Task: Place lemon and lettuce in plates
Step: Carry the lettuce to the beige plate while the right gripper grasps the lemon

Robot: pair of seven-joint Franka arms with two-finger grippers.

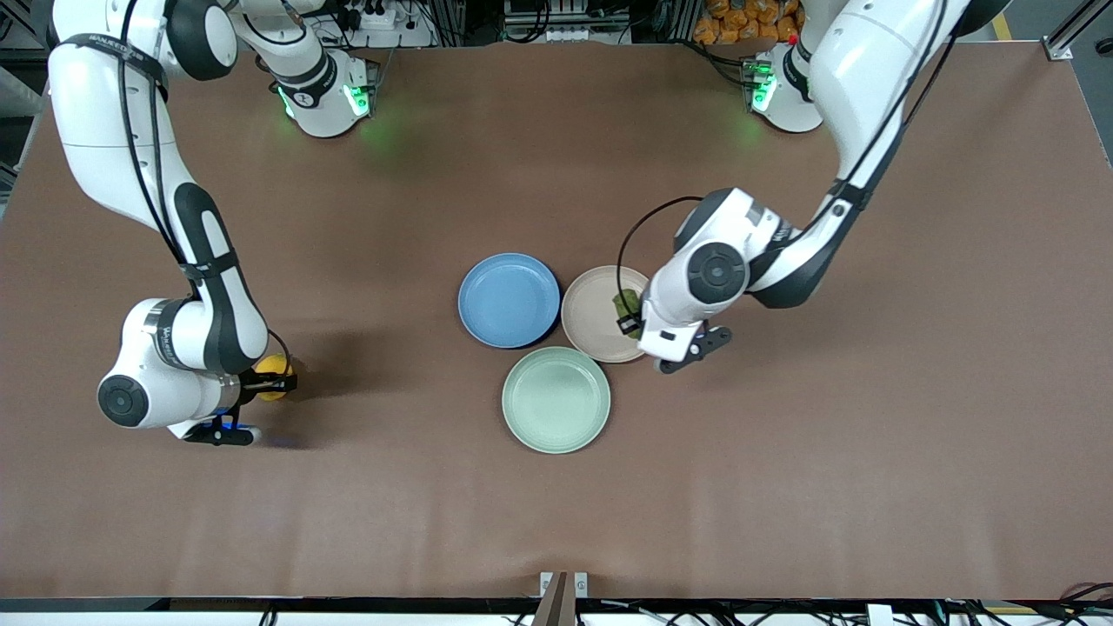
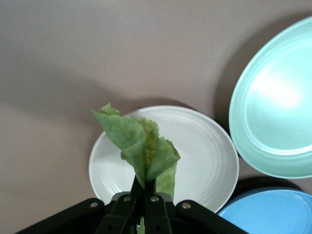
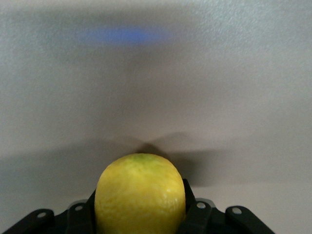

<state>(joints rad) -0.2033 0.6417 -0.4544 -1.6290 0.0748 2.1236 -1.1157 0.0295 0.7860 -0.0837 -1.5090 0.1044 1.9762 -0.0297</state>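
- We are seeing the lettuce (image 2: 146, 146) as a pale green, wrinkled leaf, pinched at its stem end by the left end effector (image 2: 144, 192), whose fingers are closing narrowly on it.
- The leaf's long axis is running straight out from the fingertips, its ruffled end pointing away from them, over the pinkish-beige plate (image 1: 591, 306).
- We are seeing the lemon (image 3: 140, 192) as a dimpled yellow oval, greenish at its tip, gripped between the fingers of the right end effector (image 3: 140, 214) over bare desk (image 1: 556, 522) toward the right arm's end.
- The wrist views are showing both grips; the front view is hiding most of each, yet it is showing the blue plate (image 1: 509, 300) lying beside the beige one, with the mint-green plate (image 1: 556, 400) nearer the camera.
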